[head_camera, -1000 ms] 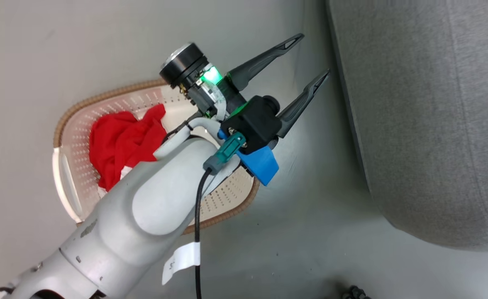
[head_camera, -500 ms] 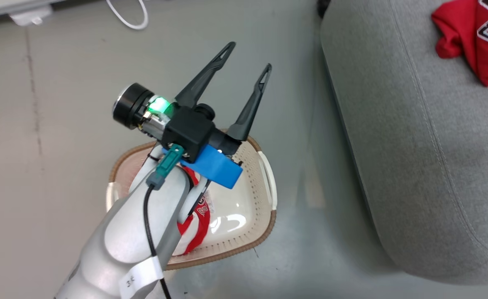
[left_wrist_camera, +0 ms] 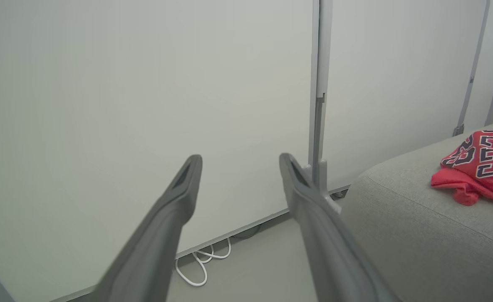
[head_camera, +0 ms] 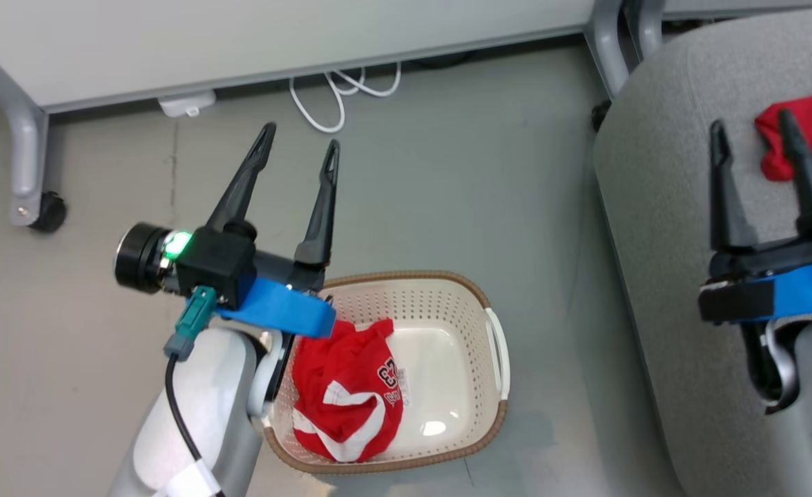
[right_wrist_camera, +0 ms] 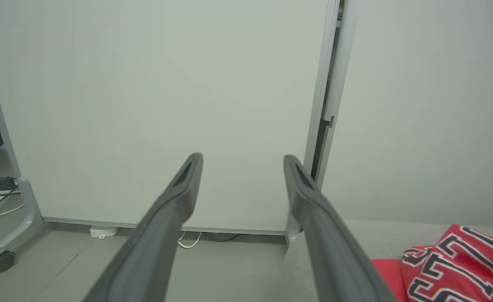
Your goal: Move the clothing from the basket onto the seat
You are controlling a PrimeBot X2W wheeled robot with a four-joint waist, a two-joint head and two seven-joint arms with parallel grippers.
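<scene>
**One red heap left to lift**

Held the left tool (head_camera: 300, 137) spread wide and empty, fingers (left_wrist_camera: 158, 235) level and aimed at a pale wall panel (left_wrist_camera: 104, 84). Found the clothing (head_camera: 344, 393) below and behind its wrist, slumped against one side of the basket (head_camera: 406, 276). Held the right tool (head_camera: 751, 121) likewise spread and empty above the seat (head_camera: 654, 241), with another jersey (left_wrist_camera: 481, 167) lying just ahead of its fingertips and to their right.

Judged the step in hand to be raising both empty tools, the reach for the heap still to come. Best done by tipping the left tool downward and drawing it back until the heap sat straight beneath the fingertips, then sinking both spread fingers into the thickest fold. Worth closing on a bunched ridge rather than one loose layer, and staying off the basket's wall and rim. Worth lifting high enough for trailing hems to clear that rim before swinging toward the seat.

Noted soft, limp red fabric with white stripes and block numerals, creased, likely to drape and snag. Noted hard cream plastic in the basket: oval, perforated walls, glossy bare bottom beside the heap, brown woven-look rim. Noted grey, coarse-weave upholstery on the seat, rounded at the edge.
</scene>
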